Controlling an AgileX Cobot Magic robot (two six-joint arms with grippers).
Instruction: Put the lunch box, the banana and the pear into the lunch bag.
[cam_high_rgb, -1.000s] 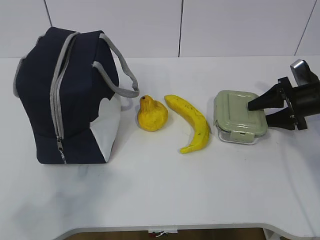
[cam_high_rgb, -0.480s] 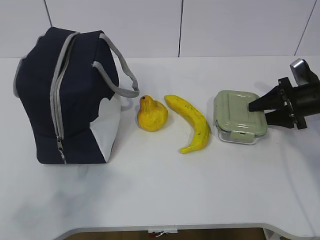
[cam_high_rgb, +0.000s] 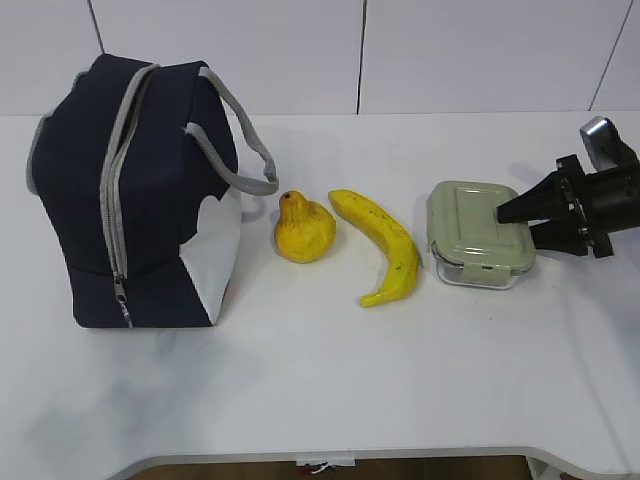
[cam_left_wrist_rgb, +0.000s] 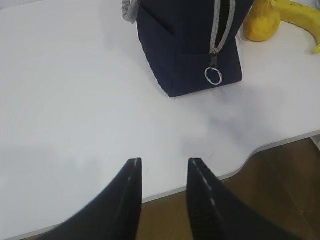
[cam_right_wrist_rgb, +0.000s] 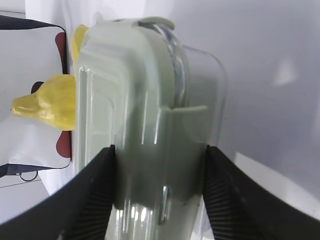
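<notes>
Sage-green lid of the lunch box (cam_right_wrist_rgb: 145, 115) clamped between your right gripper (cam_right_wrist_rgb: 157, 200) jaws, your left gripper (cam_left_wrist_rgb: 162, 192) partly open, empty.

A white table (cam_high_rgb: 330, 390) stands before a white panelled wall (cam_high_rgb: 230, 50) (dark seams between panels).

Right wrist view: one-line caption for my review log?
Right gripper straddling the clear glass lunch box with sage-green lid, pads at its sides, on the white table.
</notes>
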